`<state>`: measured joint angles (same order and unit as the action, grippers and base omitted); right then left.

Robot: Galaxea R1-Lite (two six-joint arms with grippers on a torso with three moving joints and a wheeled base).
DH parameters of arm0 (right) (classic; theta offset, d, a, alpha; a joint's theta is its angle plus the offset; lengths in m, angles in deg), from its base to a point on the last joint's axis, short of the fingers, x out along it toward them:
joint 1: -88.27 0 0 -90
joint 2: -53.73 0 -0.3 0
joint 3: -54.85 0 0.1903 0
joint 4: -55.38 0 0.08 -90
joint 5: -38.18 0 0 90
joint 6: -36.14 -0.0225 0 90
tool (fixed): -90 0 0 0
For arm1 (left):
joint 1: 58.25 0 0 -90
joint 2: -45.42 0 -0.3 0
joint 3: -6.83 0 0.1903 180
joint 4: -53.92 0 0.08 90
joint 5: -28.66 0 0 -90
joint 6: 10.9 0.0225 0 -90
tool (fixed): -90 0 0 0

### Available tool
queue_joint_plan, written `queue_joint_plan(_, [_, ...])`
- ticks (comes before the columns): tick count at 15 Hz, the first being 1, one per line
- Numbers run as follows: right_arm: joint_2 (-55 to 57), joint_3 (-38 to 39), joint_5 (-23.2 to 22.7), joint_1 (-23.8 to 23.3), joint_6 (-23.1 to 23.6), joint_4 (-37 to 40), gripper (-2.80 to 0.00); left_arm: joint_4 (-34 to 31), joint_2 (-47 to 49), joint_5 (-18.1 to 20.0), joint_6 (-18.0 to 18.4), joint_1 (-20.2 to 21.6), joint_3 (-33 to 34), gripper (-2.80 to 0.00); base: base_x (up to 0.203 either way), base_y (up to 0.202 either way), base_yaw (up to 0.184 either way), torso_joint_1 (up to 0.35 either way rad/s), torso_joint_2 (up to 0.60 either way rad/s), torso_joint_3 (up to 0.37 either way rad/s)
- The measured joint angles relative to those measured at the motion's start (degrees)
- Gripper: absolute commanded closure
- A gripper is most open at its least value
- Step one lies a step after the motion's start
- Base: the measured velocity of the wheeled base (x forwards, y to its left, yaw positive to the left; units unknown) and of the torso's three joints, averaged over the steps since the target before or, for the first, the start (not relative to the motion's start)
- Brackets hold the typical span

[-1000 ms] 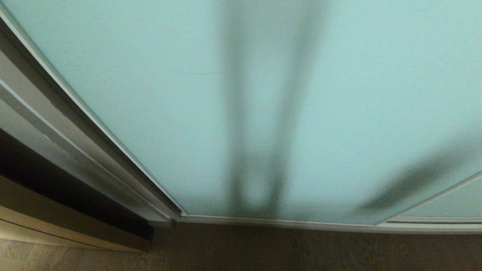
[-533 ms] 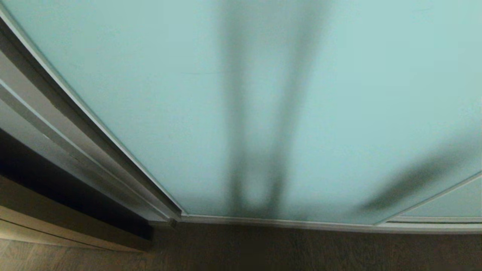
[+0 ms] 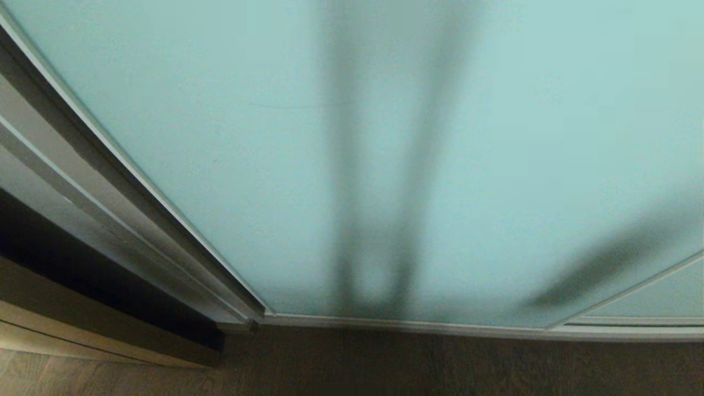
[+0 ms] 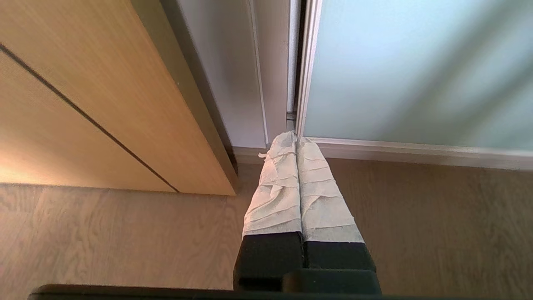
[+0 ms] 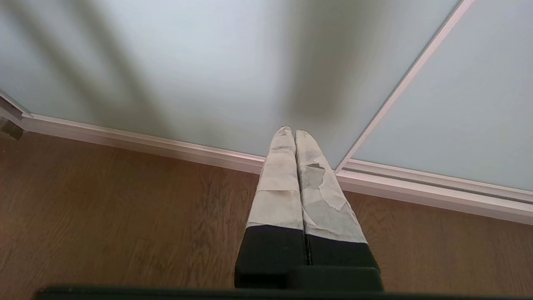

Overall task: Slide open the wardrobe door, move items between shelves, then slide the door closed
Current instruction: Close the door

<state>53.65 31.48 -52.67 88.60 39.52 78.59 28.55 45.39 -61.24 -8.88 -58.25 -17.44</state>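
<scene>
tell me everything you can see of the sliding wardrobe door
The sliding wardrobe door is a tall frosted pale blue-green glass panel edged by a thin silver-white frame. It stands upright and shut, its left edge against the grey jamb, its bottom rail just above the wooden floor. Dark blurred streaks show on the glass. To the right a second panel meets it. Neither hand touches it.

Frosted matt glass sliding wardrobe door [image 3: 231, 137], metal-framed; wood-grain floor [image 4: 104, 237]; tape-wrapped fingers [image 4: 320, 196].
</scene>
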Motion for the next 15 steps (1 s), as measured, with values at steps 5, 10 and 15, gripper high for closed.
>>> queue_joint_plan(5, [0.00,0.00,0.00,0.00,0.01,0.02,0.00,-0.27,0.02,2.24,5.36,0.00,-0.02,0.00,0.000,0.000,0.000,0.000,0.00,0.000])
queue_joint_plan(10, [0.00,0.00,0.00,-0.02,0.00,0.02,0.00,7.69,0.02,2.44,5.69,0.00,-1.72,0.00,0.000,0.000,0.000,0.000,0.00,0.000])
queue_joint_plan(15, [0.00,0.00,0.00,-0.02,-0.03,0.01,0.00,11.37,0.46,3.26,5.66,0.00,-16.08,0.00,0.000,0.000,0.000,0.000,0.00,0.000])
